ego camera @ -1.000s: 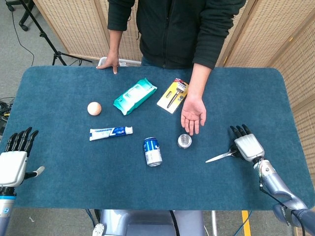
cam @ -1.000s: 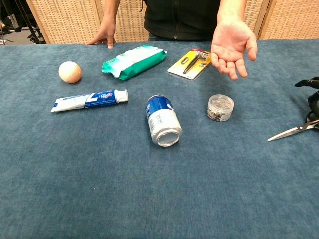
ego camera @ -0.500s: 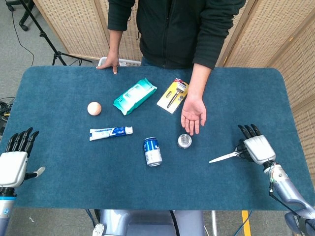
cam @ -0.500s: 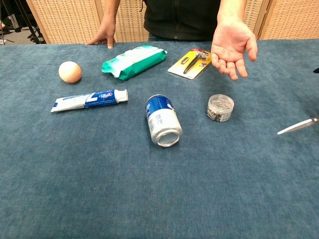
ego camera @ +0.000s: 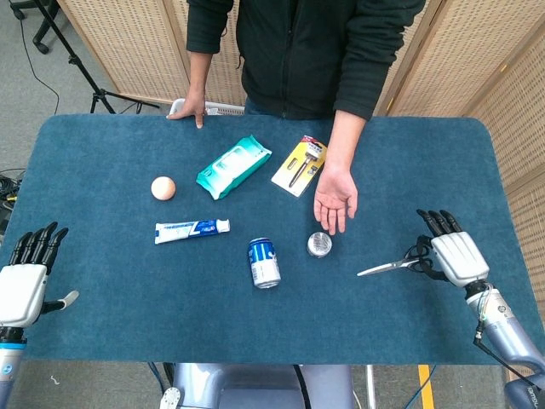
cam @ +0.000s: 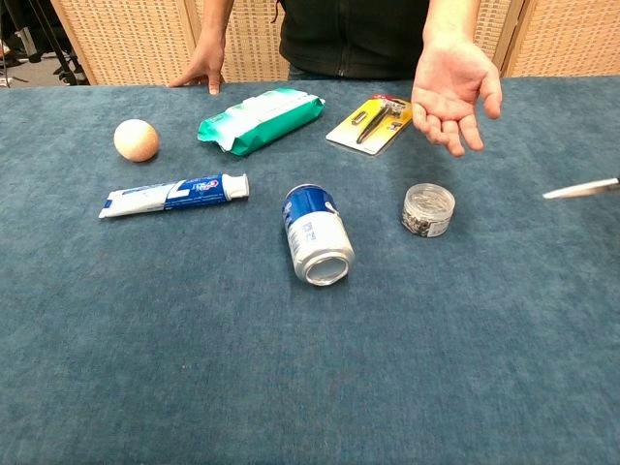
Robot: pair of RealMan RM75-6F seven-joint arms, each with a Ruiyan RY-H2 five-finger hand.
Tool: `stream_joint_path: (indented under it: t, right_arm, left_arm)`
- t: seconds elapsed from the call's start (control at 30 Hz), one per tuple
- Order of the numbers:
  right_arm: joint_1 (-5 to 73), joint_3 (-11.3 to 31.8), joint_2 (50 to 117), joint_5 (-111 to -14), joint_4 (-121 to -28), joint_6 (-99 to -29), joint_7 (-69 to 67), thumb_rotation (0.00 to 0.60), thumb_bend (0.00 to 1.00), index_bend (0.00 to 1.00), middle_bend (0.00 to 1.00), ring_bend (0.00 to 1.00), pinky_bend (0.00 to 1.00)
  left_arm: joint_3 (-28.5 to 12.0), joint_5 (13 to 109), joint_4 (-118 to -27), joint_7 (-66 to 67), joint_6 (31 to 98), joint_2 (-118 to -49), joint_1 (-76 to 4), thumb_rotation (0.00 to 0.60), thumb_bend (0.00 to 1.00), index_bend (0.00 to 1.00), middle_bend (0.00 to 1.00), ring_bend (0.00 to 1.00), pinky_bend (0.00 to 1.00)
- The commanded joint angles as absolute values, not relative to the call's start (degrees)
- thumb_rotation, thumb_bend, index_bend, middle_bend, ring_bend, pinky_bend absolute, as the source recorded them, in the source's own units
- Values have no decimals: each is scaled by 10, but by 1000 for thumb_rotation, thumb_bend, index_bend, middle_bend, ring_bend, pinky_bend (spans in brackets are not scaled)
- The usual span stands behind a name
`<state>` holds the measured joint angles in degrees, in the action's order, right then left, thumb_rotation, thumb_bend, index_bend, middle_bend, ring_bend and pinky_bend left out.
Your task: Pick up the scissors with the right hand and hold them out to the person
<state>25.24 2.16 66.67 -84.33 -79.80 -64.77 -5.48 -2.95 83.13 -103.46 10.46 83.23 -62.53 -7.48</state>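
We hold the scissors [ego camera: 393, 266] in our right hand [ego camera: 454, 256] at the right side of the blue bench [ego camera: 102, 153], the handles tucked under the fingers and the closed blades jutting out to our left. In the chest view only the blade tip [cam: 581, 189] shows at the frame's right edge, seemingly clear of the cloth; the hand itself is outside that view. The long axis runs nearly level across the bench, tip toward the middle, handles at the hand. How firmly the fingers are closed on the handles we cannot tell from above, but the grip appears to carry the tool.

The person's open palm [ego camera: 335, 198] waits up and to the left of the blade tip, beyond a small round tin [ego camera: 319, 244]. By our reading the pick-up is done and the hand-over remains: the reach goes forward and left, and as things lie the point would lead toward the palm, a matter for care.

Our left hand [ego camera: 25, 277] rests at the near left corner, fingers spread and holding nothing, well apart from the scissors
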Motion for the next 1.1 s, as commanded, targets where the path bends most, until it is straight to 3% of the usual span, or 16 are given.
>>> stream_joint_path:
  t: [0.03,0.2,0.47,0.83,1.1]
  right_arm:
    - [256,47,641,-816,-858,-650,-29,600,571,672,67,0,0]
    - [271,75,638,-768,-910,-634,23,600,604,672,71,0,0]
    - [320,132,661,-600,-995,-600,149,600,620,673,71,0,0]
    - [400,187,729,-395,-1132,-737,389,600,620,676,71,0,0]
    - [488,232,809,-302,-1141,-811,501,600,620,679,71,0,0]
  left_arm:
    - [-29,835,-1039,99,832,-621,-75,600,0,0,0,0,0]
    - [-27,838,-1043,89,830,-614,-74,600,0,0,0,0,0]
    - [-26,835,-1043,50,817,-597,-76,600,0,0,0,0,0]
    - [-25,832,-1039,-6,795,-573,-83,600,0,0,0,0,0]
    - [-26,832,-1036,-47,790,-556,-84,600,0,0,0,0,0]
